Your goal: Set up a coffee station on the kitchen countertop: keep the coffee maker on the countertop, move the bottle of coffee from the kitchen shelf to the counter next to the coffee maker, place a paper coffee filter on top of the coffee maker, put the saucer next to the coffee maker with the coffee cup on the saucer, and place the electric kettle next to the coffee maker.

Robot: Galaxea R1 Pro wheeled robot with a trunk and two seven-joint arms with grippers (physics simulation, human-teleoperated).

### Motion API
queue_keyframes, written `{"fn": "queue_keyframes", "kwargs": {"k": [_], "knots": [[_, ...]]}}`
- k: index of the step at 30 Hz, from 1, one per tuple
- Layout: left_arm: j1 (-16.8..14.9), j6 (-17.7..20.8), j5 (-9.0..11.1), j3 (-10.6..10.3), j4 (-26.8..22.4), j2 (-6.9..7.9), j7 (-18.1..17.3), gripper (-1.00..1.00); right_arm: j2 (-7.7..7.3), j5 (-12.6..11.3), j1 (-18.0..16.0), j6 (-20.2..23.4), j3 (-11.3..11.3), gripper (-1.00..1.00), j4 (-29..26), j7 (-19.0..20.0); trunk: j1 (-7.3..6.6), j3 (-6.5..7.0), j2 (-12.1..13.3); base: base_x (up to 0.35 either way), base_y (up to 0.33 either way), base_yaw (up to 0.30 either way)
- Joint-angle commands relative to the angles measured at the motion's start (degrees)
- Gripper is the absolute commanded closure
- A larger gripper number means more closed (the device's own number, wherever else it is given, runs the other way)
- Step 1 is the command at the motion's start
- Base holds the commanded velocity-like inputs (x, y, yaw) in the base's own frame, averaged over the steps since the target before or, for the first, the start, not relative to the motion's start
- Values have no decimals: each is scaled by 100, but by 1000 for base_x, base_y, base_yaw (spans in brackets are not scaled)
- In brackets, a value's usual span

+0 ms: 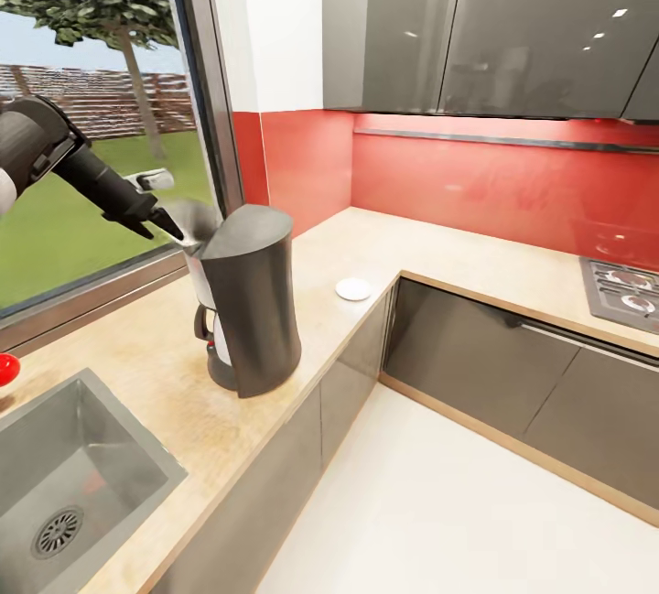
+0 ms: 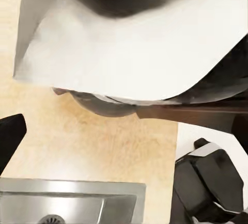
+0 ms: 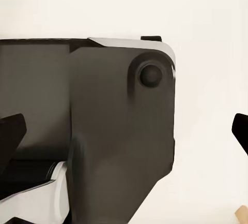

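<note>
While the left gripper [image 1: 169,226] is spread wide open and has let go of the paper coffee filter [image 1: 194,221], its fingers [image 1: 163,221] sit just beside the upper rim of the coffee maker [image 1: 249,301], so the sheet hangs partly over the top, not seated.

Risk, as I judge it: filter is thin and floppy; now that it is let go, it may slide down the slanted top onto the bench [image 1: 146,365] or toward the sink [image 1: 64,475]. A fingertip nudge could also shift the tall body, which stands near the bench's front edge.

Left wrist view: filter [image 2: 129,43] is broad, white, matte, with a curved lower edge and a faint fold, draped over a dark rounded form.

Coffee maker: dark grey, matte, smooth, tapered, top sloping. Saucer [image 1: 353,289]: small, round, white, flat, well apart along the bench, nothing on it. Bench: pale beige, speckled; backsplash [image 1: 476,182] glossy red; cabinets [image 1: 476,17] glossy grey; sink brushed metal.

Right gripper [image 3: 124,146]: dark fingertips [image 3: 10,133] at both picture edges, spread wide, nothing between them.
</note>
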Motion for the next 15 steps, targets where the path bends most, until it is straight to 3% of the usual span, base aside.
{"fn": "queue_keyframes", "kwargs": {"k": [1, 15], "knots": [[-3, 60, -63, 16, -12, 3, -42, -100, 1, -4, -4, -19, 4, -100, 4, -5, 3, -12, -11, 0, 0, 0], [-12, 69, -69, 19, -9, 9, -34, -100, 1, -5, -4, -19, 4, -100, 4, -5, 3, -12, -11, 0, 0, 0]]}}
